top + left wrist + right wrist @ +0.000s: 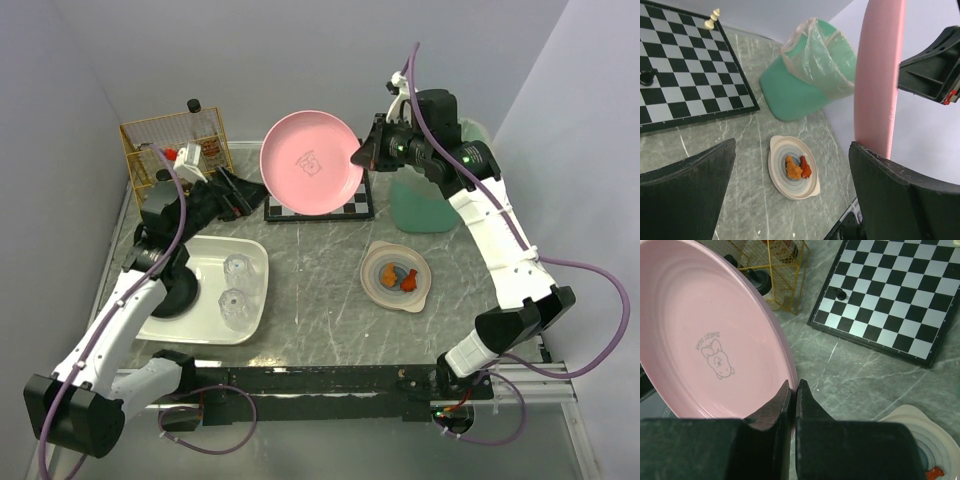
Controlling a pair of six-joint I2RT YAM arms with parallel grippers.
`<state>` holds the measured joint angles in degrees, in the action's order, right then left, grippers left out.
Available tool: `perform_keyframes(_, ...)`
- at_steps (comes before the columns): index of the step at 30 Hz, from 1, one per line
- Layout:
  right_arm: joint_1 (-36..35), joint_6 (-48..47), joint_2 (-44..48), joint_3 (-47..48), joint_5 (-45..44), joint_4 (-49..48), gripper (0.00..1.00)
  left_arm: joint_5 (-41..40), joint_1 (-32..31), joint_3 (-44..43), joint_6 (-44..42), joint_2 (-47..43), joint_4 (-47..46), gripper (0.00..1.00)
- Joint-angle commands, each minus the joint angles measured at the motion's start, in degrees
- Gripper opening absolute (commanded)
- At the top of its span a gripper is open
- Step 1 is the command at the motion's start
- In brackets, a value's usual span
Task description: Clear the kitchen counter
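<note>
Plate (312, 162) pinched at rim by clenched right fingers (785, 405), held on edge over chessboard (352, 206) to keep it clear of grey worktop (330, 320) below. Left fingers (690, 190) spread wide, empty, near wire rack (150, 140), likely awaiting handover.

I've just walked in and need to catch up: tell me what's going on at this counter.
The right end effector is shut on the rim of a pink plate, holding it tilted up in the air near the chessboard. The left end effector is open and holds nothing, beside the wire rack. On the kitchen counter sit a small dish with food, a white tray with two glasses, and a green bin.
</note>
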<state>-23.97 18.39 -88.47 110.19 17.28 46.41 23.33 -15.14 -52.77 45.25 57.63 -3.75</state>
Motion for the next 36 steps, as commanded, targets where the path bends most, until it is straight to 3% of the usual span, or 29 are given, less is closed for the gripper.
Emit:
perform_keyframes(1,-1.1,0.8,0.0,-0.2,2.0,-1.9,0.0,-0.7,-2.3,-3.9,-0.6,0.4,-4.3,0.99)
perform_keyframes(12,-1.4,1.0,-0.7,-0.2,-10.8,0.0,0.0,-11.1,-2.9,-2.5,-2.4,-5.9,1.9,0.99)
perform_keyframes(18,-2.1,0.8,-1.7,0.2,-14.3,1.0,0.0,-10.4,-2.9,-2.3,-1.9,-7.1,1.2,0.99)
perform_keyframes(25,-2.5,2.1,-0.8,-1.6,-3.5,-3.1,0.0,-7.3,-3.0,-2.1,-1.6,-3.4,-0.5,0.99)
perform_keyframes(36,-2.4,2.6,-1.1,-1.6,5.5,-5.5,0.0,-6.1,-3.7,-3.6,-1.2,0.3,-2.5,0.99)
